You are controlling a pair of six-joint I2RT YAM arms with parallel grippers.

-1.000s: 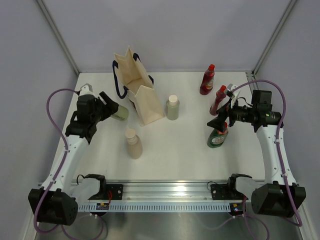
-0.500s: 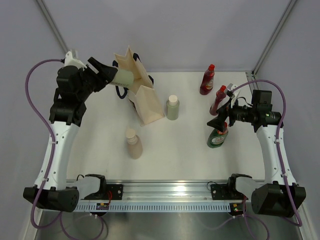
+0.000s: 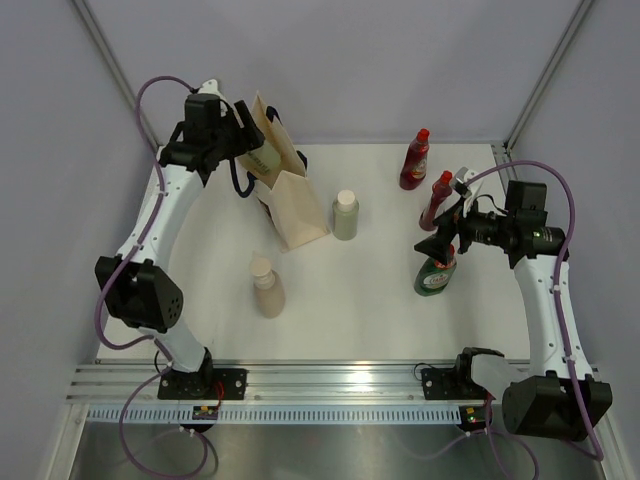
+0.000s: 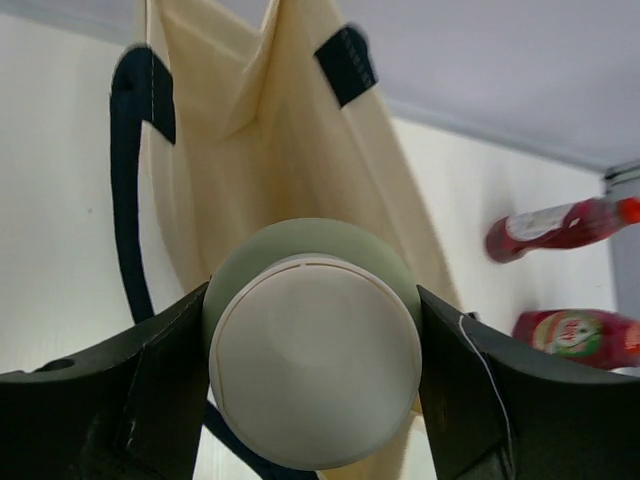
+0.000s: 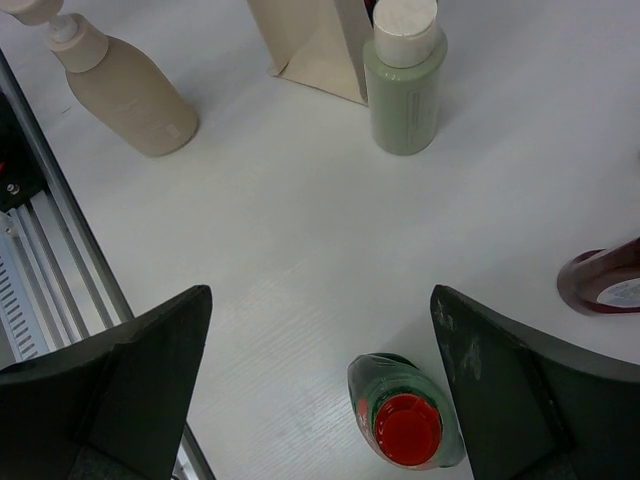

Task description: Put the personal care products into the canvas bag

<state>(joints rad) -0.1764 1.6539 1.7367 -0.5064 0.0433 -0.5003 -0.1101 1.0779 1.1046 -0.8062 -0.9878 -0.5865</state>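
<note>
We log the left gripper (image 4: 312, 305) clamped on one green bottle (image 3: 262, 158), held at the mouth of the bag (image 3: 292, 205), far left, not yet released. The second green bottle (image 3: 345, 215) stands just right of the bag, and the beige bottle (image 3: 267, 288) stands nearer than it. The right gripper (image 5: 320, 300) is spread and empty. We judge none bagged, three left.

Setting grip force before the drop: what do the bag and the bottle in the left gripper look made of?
Canvas bag: looks like cream woven cloth, matte, with soft folds. Bottle in the left gripper: probably plastic, smooth matte sage body, whitish cap with a moulded ring line.
</note>
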